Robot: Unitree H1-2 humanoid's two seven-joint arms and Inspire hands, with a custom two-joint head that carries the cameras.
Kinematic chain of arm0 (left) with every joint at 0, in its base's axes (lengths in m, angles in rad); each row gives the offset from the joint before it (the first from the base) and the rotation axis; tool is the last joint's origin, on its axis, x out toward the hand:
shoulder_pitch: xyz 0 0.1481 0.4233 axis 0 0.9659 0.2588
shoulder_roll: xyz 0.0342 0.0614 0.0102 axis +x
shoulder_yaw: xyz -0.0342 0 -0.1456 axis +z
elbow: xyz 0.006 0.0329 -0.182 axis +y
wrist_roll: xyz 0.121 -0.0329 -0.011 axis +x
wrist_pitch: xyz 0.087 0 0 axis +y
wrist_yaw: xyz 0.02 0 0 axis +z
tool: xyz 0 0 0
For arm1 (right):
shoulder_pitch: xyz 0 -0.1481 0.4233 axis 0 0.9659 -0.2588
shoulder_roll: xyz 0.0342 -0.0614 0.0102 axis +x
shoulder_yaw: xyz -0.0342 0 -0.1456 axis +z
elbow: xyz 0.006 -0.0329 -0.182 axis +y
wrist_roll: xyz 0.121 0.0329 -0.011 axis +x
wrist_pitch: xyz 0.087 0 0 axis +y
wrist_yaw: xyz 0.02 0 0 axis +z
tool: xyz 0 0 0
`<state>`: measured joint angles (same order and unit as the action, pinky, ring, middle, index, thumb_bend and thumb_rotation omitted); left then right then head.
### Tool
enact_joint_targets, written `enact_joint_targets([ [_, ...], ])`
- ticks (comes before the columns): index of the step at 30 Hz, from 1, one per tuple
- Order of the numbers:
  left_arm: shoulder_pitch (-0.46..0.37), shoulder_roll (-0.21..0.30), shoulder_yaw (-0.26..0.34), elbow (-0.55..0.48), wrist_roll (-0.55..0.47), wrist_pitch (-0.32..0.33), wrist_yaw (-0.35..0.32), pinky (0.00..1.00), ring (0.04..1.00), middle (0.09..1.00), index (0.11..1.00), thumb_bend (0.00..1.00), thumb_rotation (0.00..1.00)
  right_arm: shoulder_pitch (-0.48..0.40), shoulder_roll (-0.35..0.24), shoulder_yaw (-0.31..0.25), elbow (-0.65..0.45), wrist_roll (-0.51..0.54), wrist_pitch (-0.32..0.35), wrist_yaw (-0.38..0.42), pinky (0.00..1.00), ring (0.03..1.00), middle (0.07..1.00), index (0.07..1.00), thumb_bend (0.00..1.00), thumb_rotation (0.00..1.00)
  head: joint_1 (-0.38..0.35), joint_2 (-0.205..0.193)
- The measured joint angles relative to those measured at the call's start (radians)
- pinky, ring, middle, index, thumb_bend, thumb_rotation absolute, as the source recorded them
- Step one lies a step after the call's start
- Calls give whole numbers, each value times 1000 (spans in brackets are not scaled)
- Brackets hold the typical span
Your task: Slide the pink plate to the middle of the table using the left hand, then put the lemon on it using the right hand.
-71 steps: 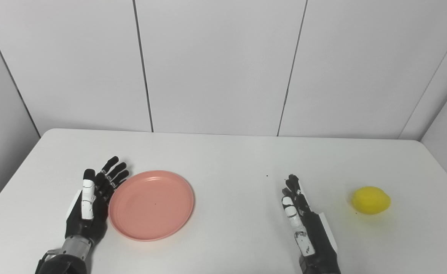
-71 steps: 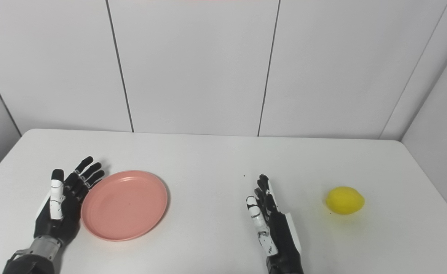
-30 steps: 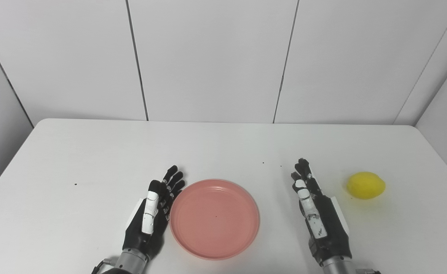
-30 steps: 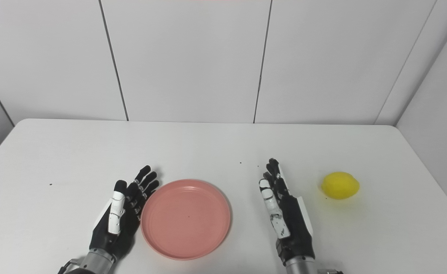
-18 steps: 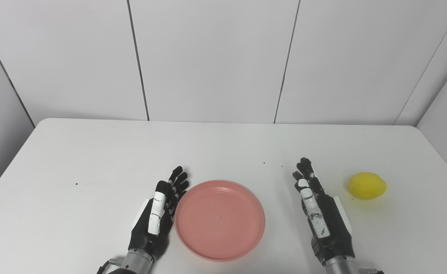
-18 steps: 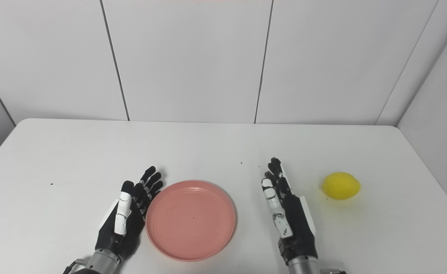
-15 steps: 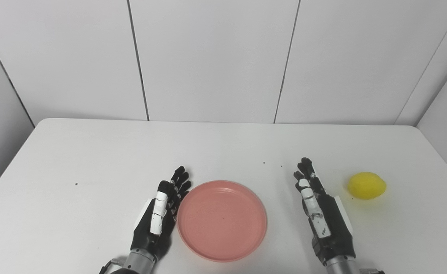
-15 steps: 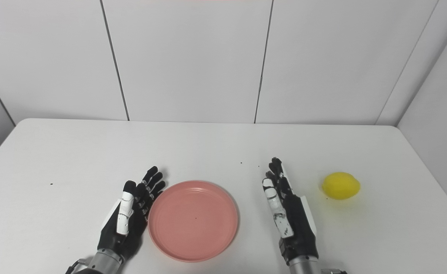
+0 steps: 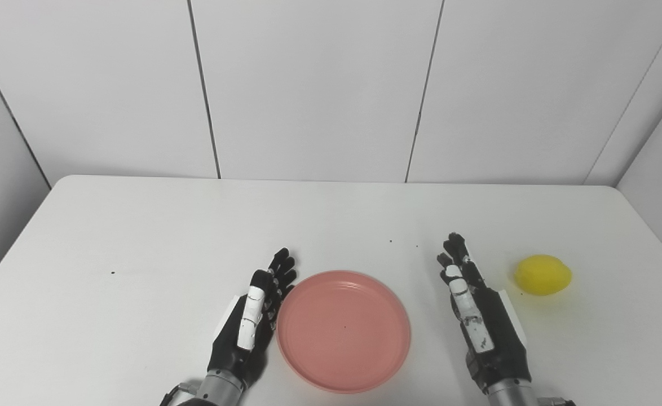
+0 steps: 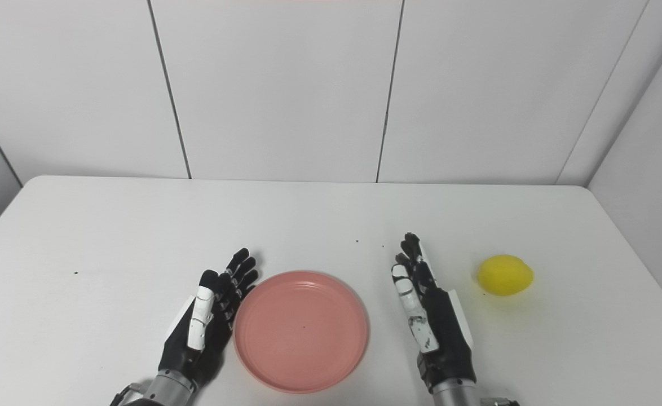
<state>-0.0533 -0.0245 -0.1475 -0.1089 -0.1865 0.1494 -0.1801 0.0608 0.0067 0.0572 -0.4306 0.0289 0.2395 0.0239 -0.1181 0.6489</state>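
White table (image 9: 139,237), pink plate (image 9: 343,331) against flat, unclenched left robot hand (image 9: 249,324); right robot hand (image 9: 480,321) likewise empty, lemon (image 9: 542,274) apart.

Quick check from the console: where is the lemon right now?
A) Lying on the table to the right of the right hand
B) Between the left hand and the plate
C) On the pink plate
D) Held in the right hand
A: the lemon lies on the bare table, apart from the open right hand, while the pink plate beside the left hand holds nothing.
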Motion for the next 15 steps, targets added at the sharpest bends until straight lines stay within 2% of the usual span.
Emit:
enact_joint_targets([
  [9,3,0,13,-2,-1,0,1,1000,1000,1000,1000,835,1000,0,1,-1,-3,3,13,0,1000,965,983,978,602,830,-2,0],
  [15,9,9,56,-8,0,-16,5,1000,1000,1000,1000,861,1000,0,1,-4,-7,9,20,0,1000,977,985,986,622,821,-6,5],
])
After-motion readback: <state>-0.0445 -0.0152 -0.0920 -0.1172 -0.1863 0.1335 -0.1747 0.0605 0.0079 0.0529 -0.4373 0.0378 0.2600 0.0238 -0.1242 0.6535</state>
